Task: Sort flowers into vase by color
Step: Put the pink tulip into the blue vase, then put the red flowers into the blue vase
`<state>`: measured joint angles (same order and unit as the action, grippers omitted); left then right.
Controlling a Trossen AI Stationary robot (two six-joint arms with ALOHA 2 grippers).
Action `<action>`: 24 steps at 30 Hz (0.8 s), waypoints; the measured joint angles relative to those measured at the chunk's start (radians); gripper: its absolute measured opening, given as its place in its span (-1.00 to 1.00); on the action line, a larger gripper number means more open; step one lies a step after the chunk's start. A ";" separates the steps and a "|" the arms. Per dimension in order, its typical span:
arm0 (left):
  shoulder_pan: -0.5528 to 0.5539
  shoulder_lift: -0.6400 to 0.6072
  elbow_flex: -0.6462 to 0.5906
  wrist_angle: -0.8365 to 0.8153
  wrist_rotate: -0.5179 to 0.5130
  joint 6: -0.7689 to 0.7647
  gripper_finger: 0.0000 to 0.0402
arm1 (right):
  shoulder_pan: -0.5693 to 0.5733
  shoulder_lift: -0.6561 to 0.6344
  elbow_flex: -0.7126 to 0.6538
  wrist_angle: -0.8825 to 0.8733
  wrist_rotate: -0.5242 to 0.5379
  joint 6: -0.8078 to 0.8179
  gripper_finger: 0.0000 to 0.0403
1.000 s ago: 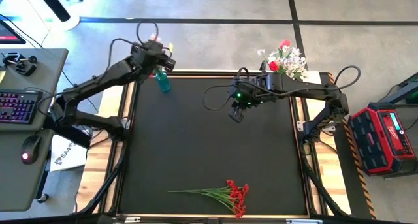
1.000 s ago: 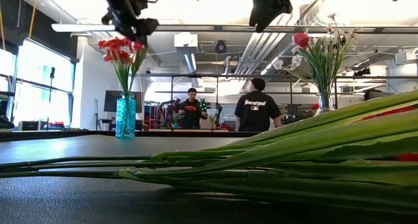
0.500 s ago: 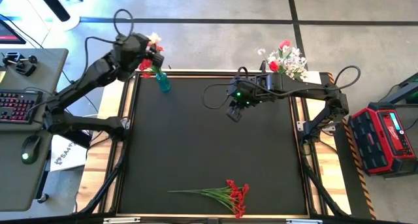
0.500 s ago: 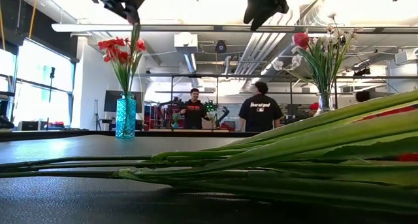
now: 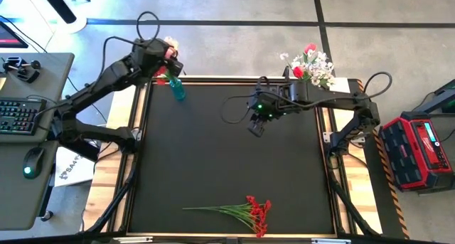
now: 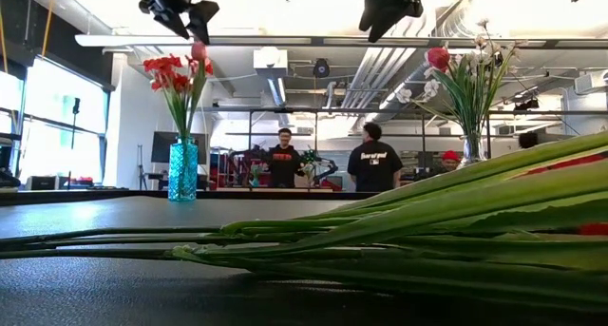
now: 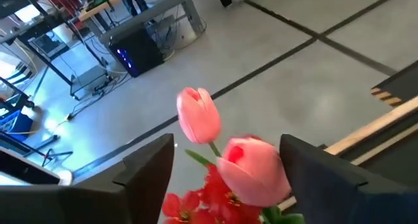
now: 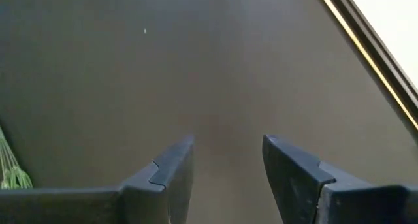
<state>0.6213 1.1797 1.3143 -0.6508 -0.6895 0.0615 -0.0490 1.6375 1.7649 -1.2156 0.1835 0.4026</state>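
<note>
A blue vase (image 5: 178,91) (image 6: 182,171) stands at the table's far left and holds red blooms (image 6: 169,74) and two pink tulips (image 7: 199,116) by their stems. My left gripper (image 5: 169,59) (image 6: 180,12) hangs open just above these flowers; a finger stands on each side of the nearer tulip (image 7: 255,172) without touching it. My right gripper (image 5: 254,126) (image 8: 227,145) hovers open over the far middle of the mat, holding nothing. A bunch of red flowers (image 5: 245,212) lies flat on the mat by the near edge. A clear vase (image 6: 472,147) at the far right holds white, red and pink flowers (image 5: 311,65).
The black mat (image 5: 213,151) is bare between the two vases and the lying bunch. A desk with keyboard (image 5: 18,116) and mouse stands left of the table, and a red toolbox (image 5: 419,148) to its right. People (image 6: 372,160) stand in the room beyond.
My left gripper has risen from the red blooms and opened, letting go of a pink tulip. The tulip has sunk a little and now stands in the blue vase with its bloom just above the red ones.
</note>
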 joint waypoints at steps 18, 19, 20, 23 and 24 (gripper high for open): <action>-0.374 0.050 0.168 -0.004 0.277 -0.060 0.41 | -0.037 -0.007 -0.062 -0.062 0.096 0.071 -0.16; -0.415 0.064 0.167 -0.011 0.258 -0.067 0.41 | -0.041 -0.009 -0.083 -0.067 0.096 0.077 -0.16; -0.452 0.078 0.167 -0.014 0.242 -0.078 0.40 | -0.043 -0.011 -0.108 -0.068 0.095 0.085 -0.16; -0.553 0.129 0.167 -0.052 0.256 -0.108 0.40 | -0.043 -0.023 -0.204 -0.067 0.082 0.115 -0.16; -0.584 0.150 0.168 -0.066 0.281 -0.117 0.40 | -0.042 -0.031 -0.244 -0.062 0.072 0.124 -0.16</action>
<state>0.0372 1.3300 1.4818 -0.7166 -0.4086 -0.0550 -0.0906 1.6062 1.5208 -1.2778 0.2550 0.5270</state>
